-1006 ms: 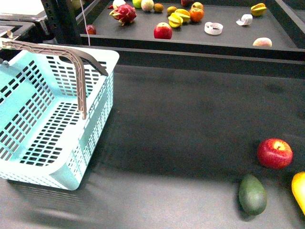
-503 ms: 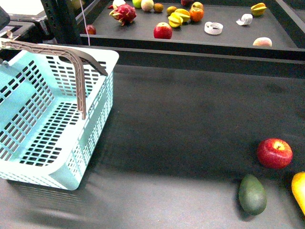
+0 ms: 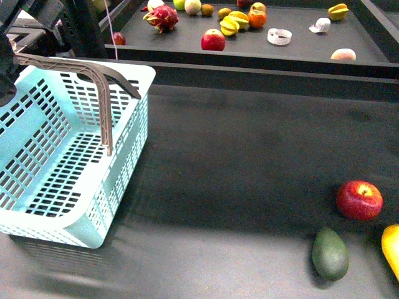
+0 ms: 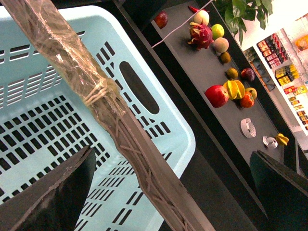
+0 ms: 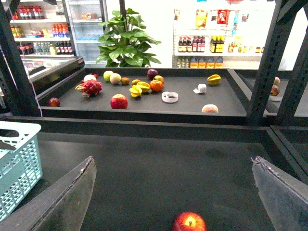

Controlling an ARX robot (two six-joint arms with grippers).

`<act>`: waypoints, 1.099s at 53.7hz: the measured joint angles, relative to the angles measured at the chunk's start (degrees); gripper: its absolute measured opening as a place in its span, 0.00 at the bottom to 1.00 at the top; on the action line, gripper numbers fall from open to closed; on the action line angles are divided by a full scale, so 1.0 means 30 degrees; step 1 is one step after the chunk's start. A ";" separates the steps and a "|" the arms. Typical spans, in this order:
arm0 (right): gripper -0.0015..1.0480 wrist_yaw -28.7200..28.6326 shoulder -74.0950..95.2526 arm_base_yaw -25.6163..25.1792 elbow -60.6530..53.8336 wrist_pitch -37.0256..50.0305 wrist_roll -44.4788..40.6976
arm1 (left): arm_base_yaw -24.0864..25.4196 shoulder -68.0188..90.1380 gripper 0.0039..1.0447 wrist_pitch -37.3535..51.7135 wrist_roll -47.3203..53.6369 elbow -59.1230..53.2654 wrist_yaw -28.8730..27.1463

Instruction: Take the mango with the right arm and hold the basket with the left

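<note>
Black left pincer (image 4: 172,156) newly arrived, astride basket (image 3: 86,232) handle (image 3: 107,118); mango (image 3: 391,249) unmoved.

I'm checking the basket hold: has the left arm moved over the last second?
Yes. The left arm has come into the front view's top-left corner, down toward the basket handle, which has stayed put.

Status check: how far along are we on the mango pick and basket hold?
Nothing finished yet. In hand: the left gripper sits open with the handle of the basket between its fingers, not clamped. Left to do: clamp the handle, then the whole pick; the right gripper is open and empty, and the mango lies untouched beside the dark green fruit.
</note>
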 joint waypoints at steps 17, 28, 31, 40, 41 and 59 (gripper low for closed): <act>0.92 0.0000 0.0000 0.0000 0.0000 0.0000 0.0000 | 0.0976 0.2368 0.95 0.0036 -0.1960 0.2273 0.0452; 0.92 0.0000 0.0000 0.0000 0.0000 0.0000 0.0000 | 0.1406 0.3891 0.95 -0.0415 -0.2812 0.4182 0.0583; 0.92 0.0000 0.0000 0.0000 0.0000 0.0000 0.0000 | 0.1413 0.4226 0.95 -0.0576 -0.2951 0.4612 0.0605; 0.92 0.0000 0.0000 0.0000 0.0000 0.0000 0.0000 | 0.1384 0.4874 0.95 -0.0867 -0.3308 0.5391 0.0743; 0.92 0.0000 0.0000 0.0000 0.0000 0.0000 0.0000 | 0.1384 0.4925 0.95 -0.0867 -0.3381 0.5442 0.0765; 0.92 0.0000 0.0000 0.0000 0.0000 0.0000 0.0000 | 0.1370 0.5129 0.29 -0.1078 -0.3803 0.5508 0.1486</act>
